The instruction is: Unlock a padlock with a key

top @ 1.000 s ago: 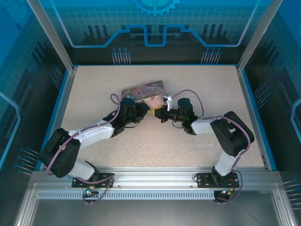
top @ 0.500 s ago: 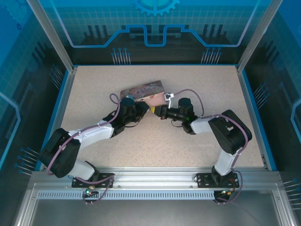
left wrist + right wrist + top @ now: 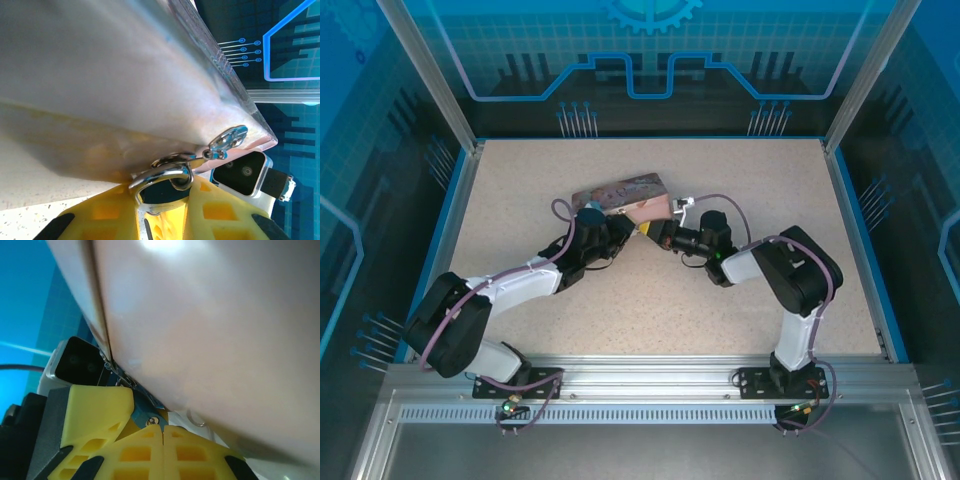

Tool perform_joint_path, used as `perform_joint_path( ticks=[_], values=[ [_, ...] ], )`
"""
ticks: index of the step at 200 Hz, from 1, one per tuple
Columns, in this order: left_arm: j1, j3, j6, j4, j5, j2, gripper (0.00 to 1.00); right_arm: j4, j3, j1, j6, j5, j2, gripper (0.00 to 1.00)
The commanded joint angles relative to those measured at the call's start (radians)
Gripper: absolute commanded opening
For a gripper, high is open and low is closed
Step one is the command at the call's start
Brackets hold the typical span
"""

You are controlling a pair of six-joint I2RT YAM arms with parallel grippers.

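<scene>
Padlock pinched between left gripper's jaws, held against tin's edge — right gripper's jaws pressed together, close beside tin

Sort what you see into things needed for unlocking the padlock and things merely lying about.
Job in hand: small bluish-silver metal padlock, gripped by the left end effector; shut right end effector; pink illustrated tin box, whose clasp carries the padlock.
Merely there: speckled beige tabletop; blue patterned enclosure walls.
</scene>
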Motion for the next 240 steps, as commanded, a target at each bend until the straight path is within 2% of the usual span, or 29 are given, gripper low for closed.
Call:
perform_joint_path(
  ticks=[1,46,87,186,240],
  values=[
    [-0.038,-0.011,-0.01,0.055,0.173,-0.016,0.0,0.137,0.07,0.003,0.159,0.039,0.03,0.0],
    [-0.037,-0.015,-0.014,0.064,0.172,-0.007,0.0,0.074,0.082,0.012,0.211,0.035,0.021,0.0],
    [-0.037,-0.009,0.01,0.036,0.153,-0.017,0.0,-0.054,0.032,0.013,0.081,0.068,-0.022,0.0],
    [-0.03,-0.011,0.021,0.023,0.124,-0.016,0.0,0.018,-0.028,0.011,0.042,0.062,0.026,0.1],
    [-0.029,-0.015,0.015,0.037,0.134,-0.004,0.0,0.142,-0.001,0.015,0.17,0.049,0.079,0.11]
  ],
)
